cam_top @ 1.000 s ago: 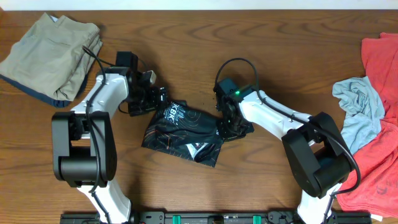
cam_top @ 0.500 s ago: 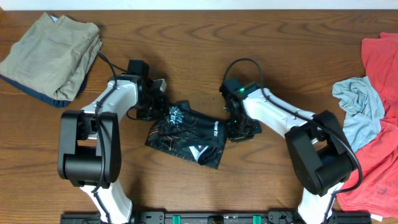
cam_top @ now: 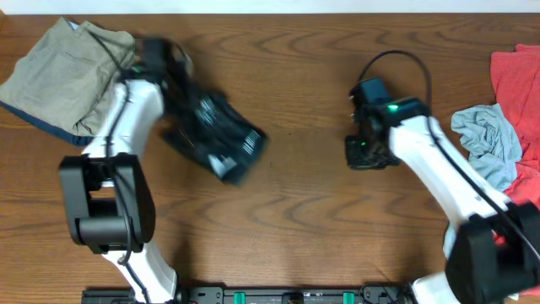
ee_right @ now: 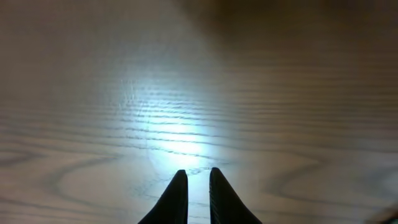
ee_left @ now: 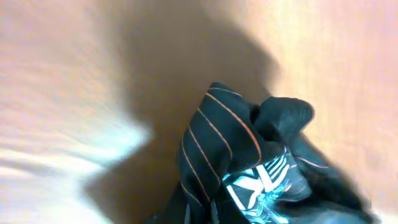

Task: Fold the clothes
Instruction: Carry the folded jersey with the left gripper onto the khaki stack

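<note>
Overhead view: your open room, bare table [cam_top: 304, 211] centre and front. Far-left corner filled by khaki pile [cam_top: 67, 72]; red garment [cam_top: 516, 80] and pale blue-grey garment [cam_top: 488, 143] crowd right edge. Bunched black jersey [cam_top: 221, 142] left of centre, at left end effector [cam_top: 192, 110]. Your right end effector [cam_top: 364, 152] over bare wood, well apart.
Left wrist view: left end effector clamped on black jersey [ee_left: 249, 168]; its fingertips at bottom edge of frame.
Right wrist view: right end effector [ee_right: 198, 175] fingers [ee_right: 177, 193] nearly together, thin slit, nothing held.
</note>
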You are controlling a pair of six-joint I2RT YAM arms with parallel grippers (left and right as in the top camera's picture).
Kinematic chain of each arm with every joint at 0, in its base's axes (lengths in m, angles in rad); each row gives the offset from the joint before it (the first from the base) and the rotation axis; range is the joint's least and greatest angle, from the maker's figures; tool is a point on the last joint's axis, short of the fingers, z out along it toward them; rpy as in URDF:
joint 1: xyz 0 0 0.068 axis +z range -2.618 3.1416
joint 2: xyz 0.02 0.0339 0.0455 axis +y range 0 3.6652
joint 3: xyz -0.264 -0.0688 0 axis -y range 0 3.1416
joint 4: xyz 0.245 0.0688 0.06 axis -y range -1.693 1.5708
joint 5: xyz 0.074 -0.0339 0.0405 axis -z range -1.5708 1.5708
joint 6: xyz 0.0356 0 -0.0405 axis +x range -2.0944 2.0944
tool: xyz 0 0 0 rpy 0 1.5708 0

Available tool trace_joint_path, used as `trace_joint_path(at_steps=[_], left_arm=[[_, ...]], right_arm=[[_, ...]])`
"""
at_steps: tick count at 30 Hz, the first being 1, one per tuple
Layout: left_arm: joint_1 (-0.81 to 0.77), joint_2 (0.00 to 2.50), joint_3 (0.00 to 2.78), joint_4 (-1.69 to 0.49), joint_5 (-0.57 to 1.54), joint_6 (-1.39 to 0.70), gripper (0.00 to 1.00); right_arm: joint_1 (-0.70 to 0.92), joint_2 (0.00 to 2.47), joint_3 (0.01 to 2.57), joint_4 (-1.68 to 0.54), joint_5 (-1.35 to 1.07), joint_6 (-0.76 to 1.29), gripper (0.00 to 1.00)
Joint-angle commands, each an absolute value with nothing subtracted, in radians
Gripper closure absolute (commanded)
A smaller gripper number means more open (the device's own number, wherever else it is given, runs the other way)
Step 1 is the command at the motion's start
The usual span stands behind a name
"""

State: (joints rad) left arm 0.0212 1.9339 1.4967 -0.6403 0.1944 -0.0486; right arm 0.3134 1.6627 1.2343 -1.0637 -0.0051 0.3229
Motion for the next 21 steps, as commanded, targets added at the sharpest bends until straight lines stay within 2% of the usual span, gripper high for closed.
trace_joint_path(at_steps=[1, 10, 15, 21], left_arm=[[0.094, 1.928, 1.639, -0.602, -0.014, -0.057, 0.94], [0.355, 1.932, 1.782, -0.443, -0.072, -0.125, 0.93], [0.5, 1.974, 1.771, -0.486, -0.072, -0.224, 0.93], [0.596, 2.047, 1.771, -0.589, -0.072, -0.281, 0.93]], right_arm=[[0.281, 1.583, 1.237, -1.067, 0.012, 0.336, 0.87], [0.265, 1.511, 1.237, -1.067, 0.012, 0.336, 0.86], [0.265, 1.511, 1.237, -1.066, 0.012, 0.336, 0.86], [0.265, 1.511, 1.237, -1.066, 0.03, 0.332, 0.85]])
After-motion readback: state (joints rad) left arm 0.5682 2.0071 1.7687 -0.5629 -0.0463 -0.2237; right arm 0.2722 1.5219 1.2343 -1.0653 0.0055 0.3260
